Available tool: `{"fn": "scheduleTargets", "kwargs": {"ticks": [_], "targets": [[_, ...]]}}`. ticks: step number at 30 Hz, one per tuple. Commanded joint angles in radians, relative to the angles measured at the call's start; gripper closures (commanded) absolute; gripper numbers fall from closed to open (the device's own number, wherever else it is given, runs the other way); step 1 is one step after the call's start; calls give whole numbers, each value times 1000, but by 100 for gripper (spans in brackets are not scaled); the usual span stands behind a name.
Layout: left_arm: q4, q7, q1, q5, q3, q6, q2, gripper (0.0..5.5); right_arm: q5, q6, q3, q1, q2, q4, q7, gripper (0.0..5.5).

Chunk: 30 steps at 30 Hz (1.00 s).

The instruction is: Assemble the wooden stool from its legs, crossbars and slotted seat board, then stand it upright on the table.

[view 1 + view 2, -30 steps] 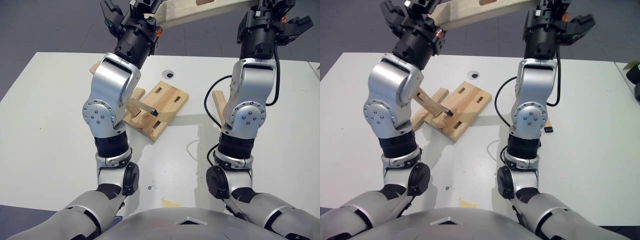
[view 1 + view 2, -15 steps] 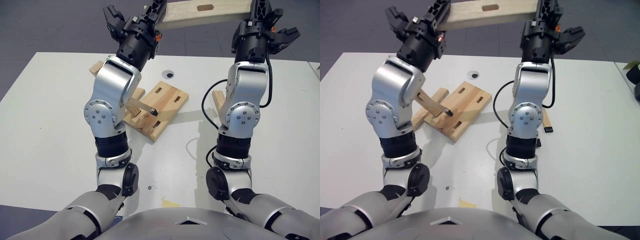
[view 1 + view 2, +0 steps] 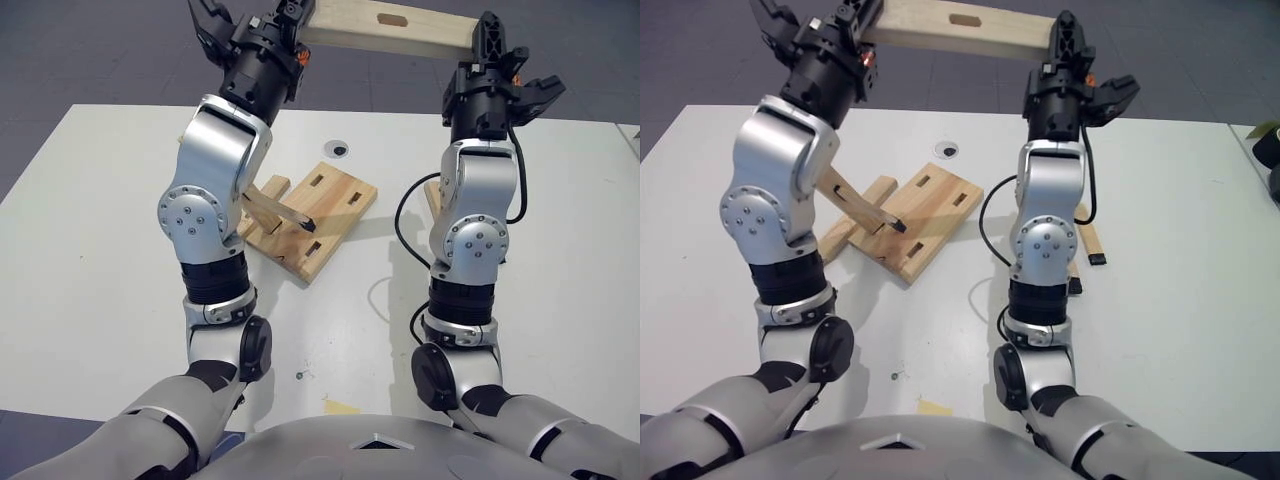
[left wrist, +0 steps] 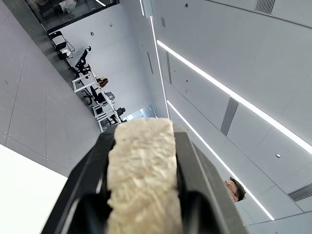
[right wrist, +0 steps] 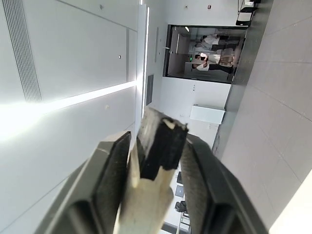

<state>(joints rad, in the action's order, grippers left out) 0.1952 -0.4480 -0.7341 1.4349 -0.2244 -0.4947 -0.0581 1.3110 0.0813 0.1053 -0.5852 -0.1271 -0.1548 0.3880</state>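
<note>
1. The wooden bar (image 3: pixel 400 35) is held in the air across the top centre of the head views, clear of the table (image 3: pixel 100 250). Its long axis runs left to right, with the left end higher in the frame and the right end sloping down. One broad face is turned toward the camera, with an oblong slot near its middle.
2. The left gripper (image 3: pixel 290 12), at the top of the frame left of centre, is clamped on the bar's left end. In the left wrist view its fingers (image 4: pixel 92 165) press both sides of the rough end grain (image 4: pixel 141 175).
3. The right gripper (image 3: pixel 490 40), at the upper right, is opening around the bar's other end. In the right wrist view a dark-tipped end sits loose between its fingers (image 5: pixel 109 165).
4. The slotted seat board (image 3: pixel 335 205) lies flat on the table at frame centre, between the two forearms. Its long axis runs diagonally from upper right to lower left, and three rectangular slots show.
5. A leg (image 3: pixel 275 208) lies slanted over the board's left part, its dark tip pointing toward the centre of the frame. I cannot tell whether it is seated in a slot.
6. Another wooden strip (image 3: pixel 1092 240) lies on the table just right of the right forearm and is partly hidden by it.
7. A small round hole (image 3: pixel 340 150) is in the tabletop just above the board.
</note>
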Motion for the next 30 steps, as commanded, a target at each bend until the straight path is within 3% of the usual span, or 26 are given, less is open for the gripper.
{"fn": "scheduleTargets", "kwargs": {"ticks": [1, 8, 13, 19, 25, 30], "targets": [[14, 55, -85, 15, -6, 14, -2, 447, -8, -43, -5, 60, -116, 17, 20, 303], [3, 64, -106, -12, -23, 6, 36, 447, 99, -237, -43, 132, -23, -84, -104, 187], [-31, 98, -158, 1, -78, -27, 140, 448, 192, -441, -23, 249, 134, -223, -241, 116], [-48, 176, -195, -10, -110, -107, 301, 448, 195, -533, 49, 287, 267, -250, -334, 26], [-70, 599, -260, -288, 35, -199, 613, 448, 176, -620, 187, 271, 512, -267, -518, 10], [-5, 968, -280, -572, 244, -84, 705, 448, 95, -689, 134, 146, 645, -301, -646, 10]]}}
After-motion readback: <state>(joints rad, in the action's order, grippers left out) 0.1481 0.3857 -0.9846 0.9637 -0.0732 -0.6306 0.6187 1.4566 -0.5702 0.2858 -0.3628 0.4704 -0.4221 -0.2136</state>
